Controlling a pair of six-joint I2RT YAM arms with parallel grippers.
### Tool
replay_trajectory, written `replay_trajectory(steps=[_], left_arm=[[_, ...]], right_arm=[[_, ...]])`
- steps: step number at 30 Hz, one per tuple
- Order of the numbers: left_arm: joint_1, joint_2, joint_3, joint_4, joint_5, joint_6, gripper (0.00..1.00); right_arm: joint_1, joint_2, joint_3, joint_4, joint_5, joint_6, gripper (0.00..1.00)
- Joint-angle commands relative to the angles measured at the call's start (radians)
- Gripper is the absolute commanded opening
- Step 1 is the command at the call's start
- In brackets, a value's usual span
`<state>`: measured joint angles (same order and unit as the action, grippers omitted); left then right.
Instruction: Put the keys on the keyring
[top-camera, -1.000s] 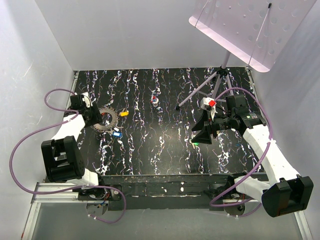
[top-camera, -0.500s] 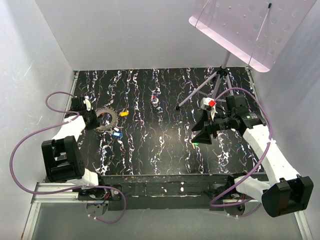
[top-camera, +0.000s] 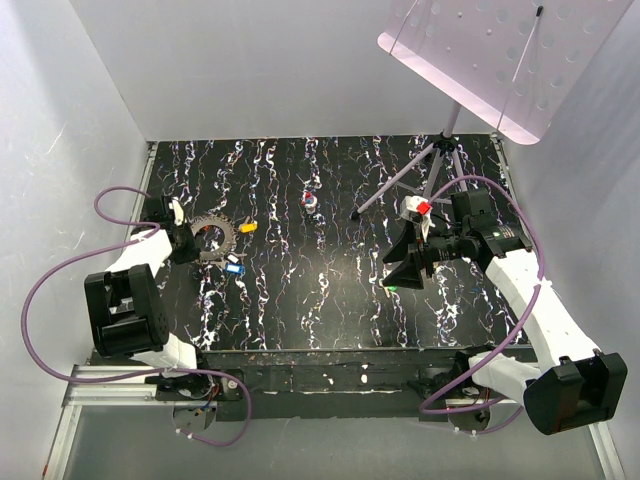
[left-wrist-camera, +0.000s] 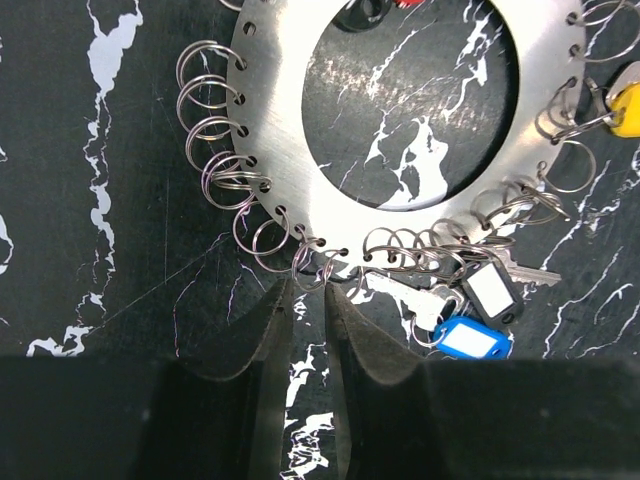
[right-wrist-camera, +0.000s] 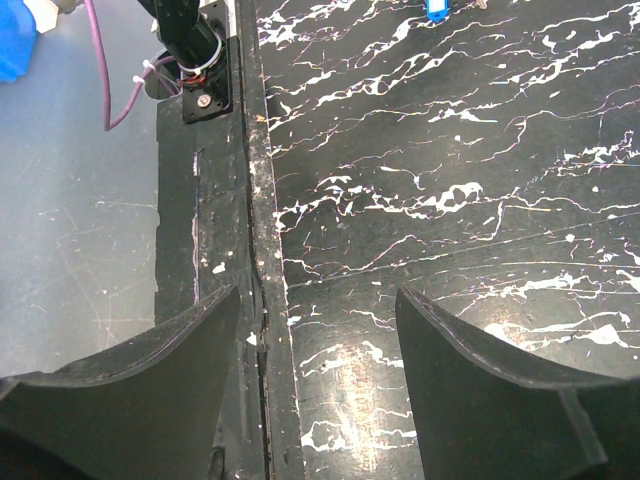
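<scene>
Lowering toward the tabletop (top-camera: 330, 300), the left gripper (left-wrist-camera: 308, 290) has narrowed. Its fingers stand nearly together at a wire loop (left-wrist-camera: 306, 264) on the keyring (left-wrist-camera: 270, 150); whether they pinch it I cannot tell. The keyring lies flat near the left edge, with the blue key (left-wrist-camera: 465, 335) and yellow key (left-wrist-camera: 628, 105) at its rim. The right gripper (right-wrist-camera: 318, 295) hangs wide apart, empty. The keyring looks like stiff, thin steel, probably best taken by the rim.

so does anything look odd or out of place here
A music stand has its tripod planted on the far right of the table. The green key lies alone, far from the keyring.
</scene>
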<state>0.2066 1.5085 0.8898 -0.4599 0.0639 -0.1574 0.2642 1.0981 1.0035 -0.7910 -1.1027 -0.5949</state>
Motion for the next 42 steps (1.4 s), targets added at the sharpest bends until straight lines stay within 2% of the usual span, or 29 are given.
replay_trajectory(steps=[1,20,42], left_arm=[[0.007,0.016,0.008,-0.009,-0.016,-0.002,0.17],[0.005,0.028,0.011,-0.011,-0.018,-0.002,0.11],[0.013,0.061,0.023,-0.014,-0.001,-0.005,0.13]], right_arm=[[0.006,-0.023,0.017,-0.017,-0.017,-0.019,0.72],[0.006,-0.024,0.017,-0.019,-0.02,-0.022,0.72],[0.006,-0.024,0.017,-0.024,-0.028,-0.025,0.72]])
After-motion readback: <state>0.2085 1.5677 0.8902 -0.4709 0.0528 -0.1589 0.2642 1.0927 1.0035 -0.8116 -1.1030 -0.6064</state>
